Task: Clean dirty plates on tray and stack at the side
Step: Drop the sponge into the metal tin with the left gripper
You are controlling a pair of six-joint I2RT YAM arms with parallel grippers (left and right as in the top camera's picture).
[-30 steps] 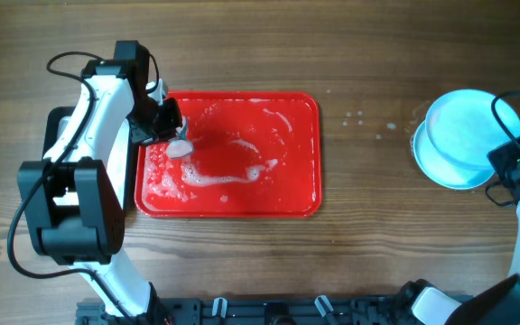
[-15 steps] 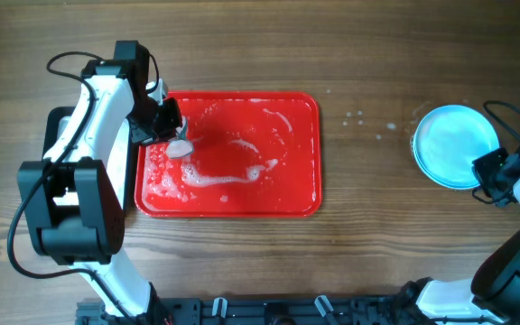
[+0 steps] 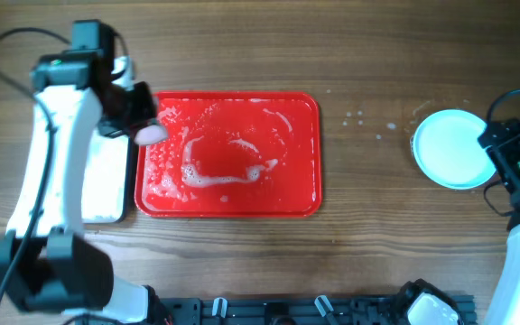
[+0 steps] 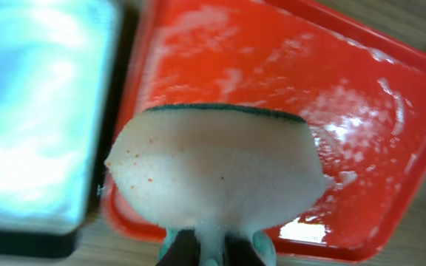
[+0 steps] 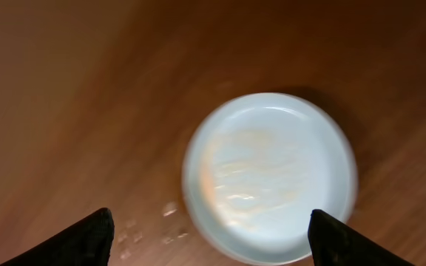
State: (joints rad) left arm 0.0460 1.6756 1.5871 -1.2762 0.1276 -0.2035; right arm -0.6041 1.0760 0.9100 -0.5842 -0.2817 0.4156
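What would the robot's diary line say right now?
left tool: shut on sponge, over tray edge | right tool: open above plates | tray: foamy

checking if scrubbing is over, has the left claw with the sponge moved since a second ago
Yes: the left claw with the sponge shifted left, from over the red tray's foamy floor to its left rim, toward the metal tray.

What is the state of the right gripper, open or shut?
Open: the right gripper shows its fingertips far apart in the wrist view, holding nothing; the plates lie free below them.
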